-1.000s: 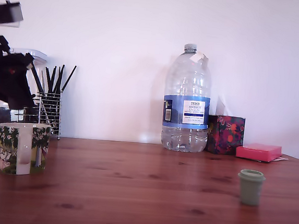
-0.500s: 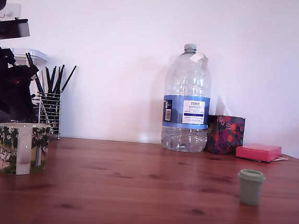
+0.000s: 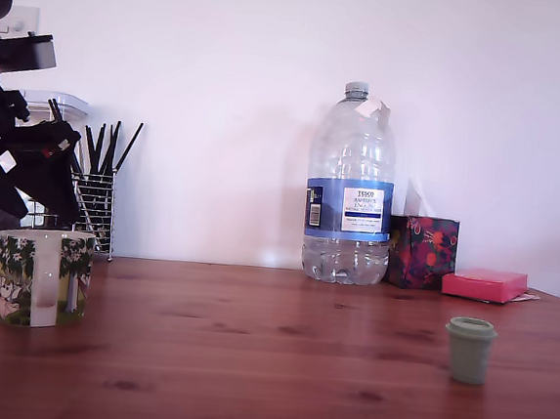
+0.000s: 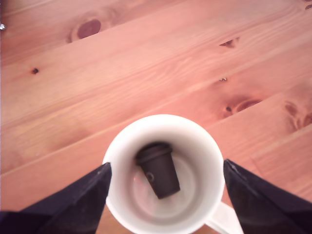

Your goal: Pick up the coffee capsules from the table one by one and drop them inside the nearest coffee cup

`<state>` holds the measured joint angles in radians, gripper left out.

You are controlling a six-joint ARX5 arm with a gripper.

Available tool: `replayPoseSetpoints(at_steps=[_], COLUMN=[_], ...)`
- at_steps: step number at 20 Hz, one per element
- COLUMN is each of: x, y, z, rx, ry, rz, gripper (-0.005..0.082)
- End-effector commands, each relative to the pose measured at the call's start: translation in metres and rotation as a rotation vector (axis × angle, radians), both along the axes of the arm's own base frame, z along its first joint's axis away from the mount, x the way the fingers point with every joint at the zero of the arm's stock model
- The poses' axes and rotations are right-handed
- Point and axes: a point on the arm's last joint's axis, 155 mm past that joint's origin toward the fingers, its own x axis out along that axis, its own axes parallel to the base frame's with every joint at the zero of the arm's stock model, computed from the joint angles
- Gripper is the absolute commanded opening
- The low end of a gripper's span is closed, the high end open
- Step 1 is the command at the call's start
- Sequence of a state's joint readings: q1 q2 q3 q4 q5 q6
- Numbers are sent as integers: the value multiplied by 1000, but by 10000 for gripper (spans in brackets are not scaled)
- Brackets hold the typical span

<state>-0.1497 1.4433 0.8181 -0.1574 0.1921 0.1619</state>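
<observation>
Only in the wrist view: dark capsule [image 4: 158, 169] lying on its side at the bottom of the coffee cup [image 4: 207, 146], within the white wall, shut off from the exterior view by the cup's printed side. End effector [image 4: 165, 168] spread wide, dark fingers [image 4: 73, 204] flanking the rim on either side, gripping nothing.

Only in the exterior view: end effector [image 3: 38, 174] hanging above the coffee cup [image 3: 43, 277] at 8 o'clock of the picture. Green capsule [image 3: 469, 350] standing rim-up on the surface [image 3: 247, 364] at 4 o'clock, well apart from the cup.

Against the wall: wire holder of black sticks [image 3: 95, 193] at 9 o'clock, partly covered by the arm, with a clear canister [image 3: 59, 104] just behind it. Large water bottle [image 3: 350, 186] at about 1 o'clock of centre. Patterned tissue box [image 3: 421, 251] just beside it, pink box [image 3: 484, 283] next along, at 3 o'clock.
</observation>
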Motion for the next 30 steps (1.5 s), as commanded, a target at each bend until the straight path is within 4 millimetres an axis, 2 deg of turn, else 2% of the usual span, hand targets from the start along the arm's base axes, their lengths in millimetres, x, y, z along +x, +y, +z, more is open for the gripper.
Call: replayPoseSetpoints(at_steps=[1,2,3,5,7,9,17,21,25,30], x=[8,9,9,9,10,5,-35,-65,-98,-120], y=[0,-1,-2,-8,-18,-36,-155,-204,-228,-214], z=[15,19,25,36,46,52,68,71,68,52], rx=[11,16,13,6,-20,-43,-152,-266,-397,-456], ry=[-29,-25,-20,-14,-16,-27,-124,-237,-327,-426], rz=[-14,-19,-23,-41,-63,-118,-379,-499,-551,-473], gripper=[634,553,400,-6,-12,-24,-24,-24,-24,-24])
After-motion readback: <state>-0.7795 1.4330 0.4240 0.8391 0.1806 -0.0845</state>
